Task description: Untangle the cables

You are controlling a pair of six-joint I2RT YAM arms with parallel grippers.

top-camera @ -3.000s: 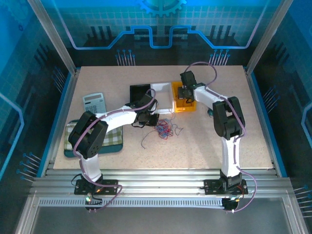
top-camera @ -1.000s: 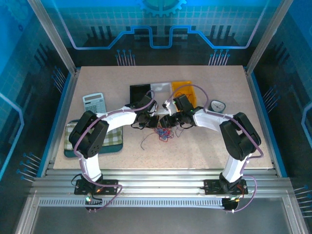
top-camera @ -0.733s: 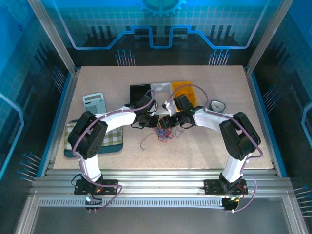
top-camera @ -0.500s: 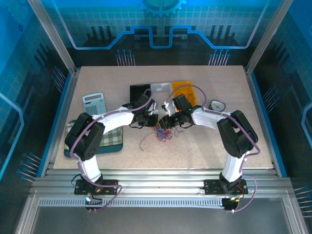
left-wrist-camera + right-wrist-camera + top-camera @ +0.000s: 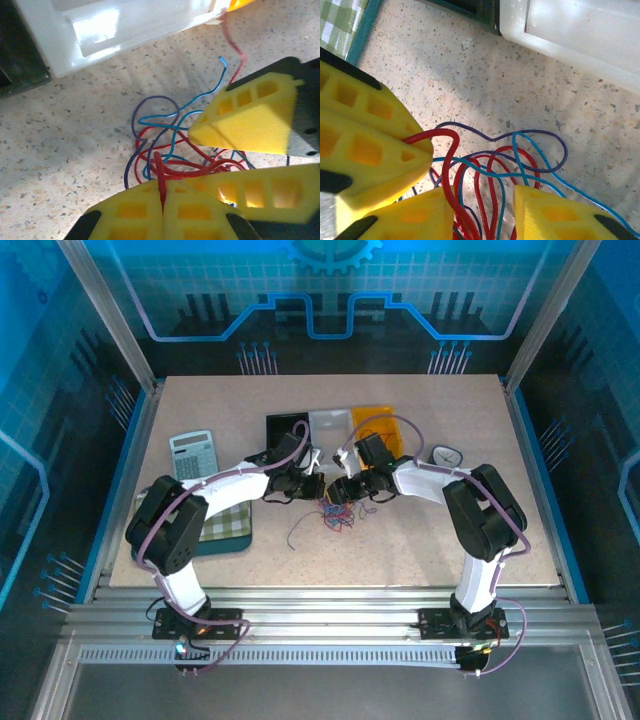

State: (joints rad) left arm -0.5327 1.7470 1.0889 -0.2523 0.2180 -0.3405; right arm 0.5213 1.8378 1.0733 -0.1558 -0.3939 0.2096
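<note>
Left gripper [image 5: 162, 189], clenched, is pinching a red strand [image 5: 159, 170] between its pads [image 5: 135, 210], a detail the left wrist view is resolving. Right gripper [image 5: 481, 196] is standing parted, astride the cables [image 5: 336, 515]. Overhead, these cables are lying on the table [image 5: 430, 540] between both grippers, near the white bin [image 5: 330, 426].

Overhead, the cables [image 5: 337, 517] are too fine for you to separate strands; both wrist views crop them below.

Mid-table: cables [image 5: 338, 518], just near of a row of bins [image 5: 331, 418]. Far left: calculator [image 5: 191, 452], with cloth [image 5: 228, 525] nearer, by the left edge. Right of bins: clock [image 5: 446, 455].
</note>
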